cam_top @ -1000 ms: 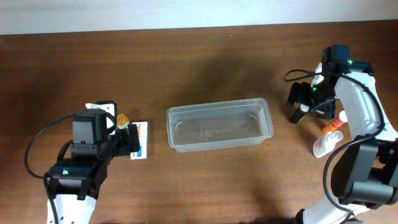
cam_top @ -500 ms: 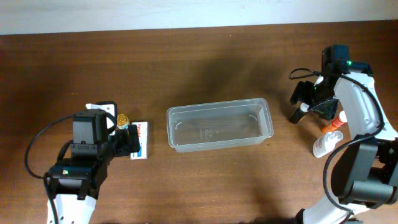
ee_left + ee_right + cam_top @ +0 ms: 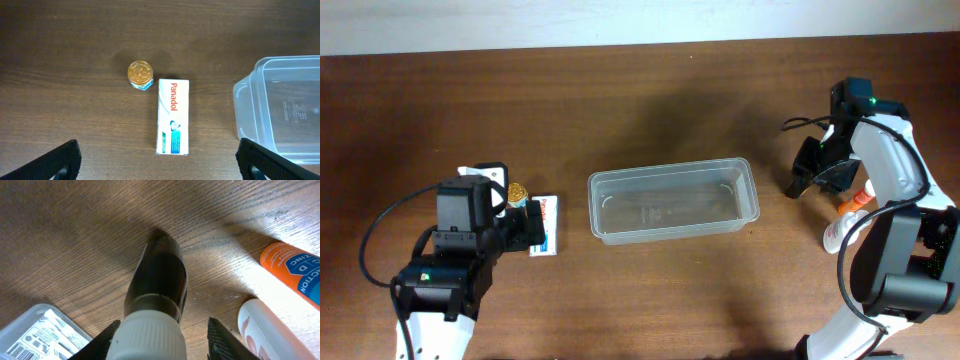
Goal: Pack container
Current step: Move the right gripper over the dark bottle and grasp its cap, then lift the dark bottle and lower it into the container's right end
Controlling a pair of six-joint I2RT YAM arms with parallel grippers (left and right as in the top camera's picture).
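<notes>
The container (image 3: 670, 168) sits empty on the table (image 3: 620, 90), between both pincers; left pincer (image 3: 157, 162) gapes apart, holding nothing; right pincer (image 3: 162, 340) straddles a dark bottle (image 3: 160, 275), clamping cannot be told; packing not begun.

**Overhead: desk layout**

Container (image 3: 672, 169) sits at the centre of the desk (image 3: 620, 90), long side running 9 to 3 o'clock. Left hand (image 3: 527, 227) at 8 o'clock, partly over a white box (image 3: 552, 215), with a gold-topped item (image 3: 517, 189) just beside it. Right hand (image 3: 800, 180) at 3 o'clock, apart from the container. Orange-tipped tube (image 3: 860, 200) and white bottle (image 3: 840, 235) lie near it, toward 4 o'clock.
</notes>
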